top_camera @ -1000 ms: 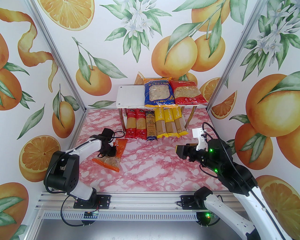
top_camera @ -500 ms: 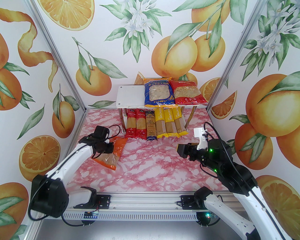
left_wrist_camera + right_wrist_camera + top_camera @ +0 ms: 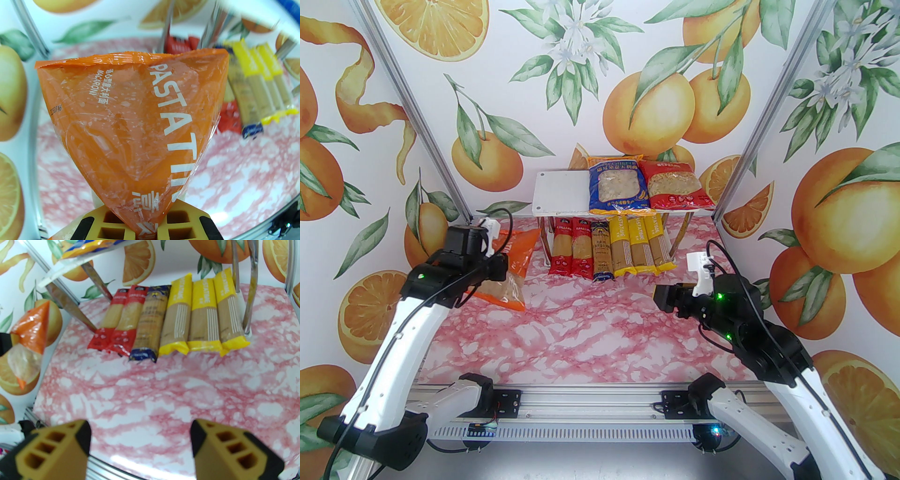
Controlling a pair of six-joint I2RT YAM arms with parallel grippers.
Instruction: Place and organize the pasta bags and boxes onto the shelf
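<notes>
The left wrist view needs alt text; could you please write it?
An orange PASTATIME macaroni bag, pinched at its lower end in the shut left claw, fans out across the frame. Behind it on the right, red, dark blue and yellow spaghetti packs lie by the chrome legs of the shelf, pink marbled table around them.

- The top external camera stands high behind the arm bases and looks down and forward over the whole table [image 3: 600,337], up to the shelf [image 3: 562,192] at its far edge.
- The left wrist camera is very near the orange bag [image 3: 131,117] and faces the far edge.
- The right wrist camera looks low across the table toward the far edge.
- All three views share the spaghetti packs [image 3: 611,248] and the orange bag.
</notes>
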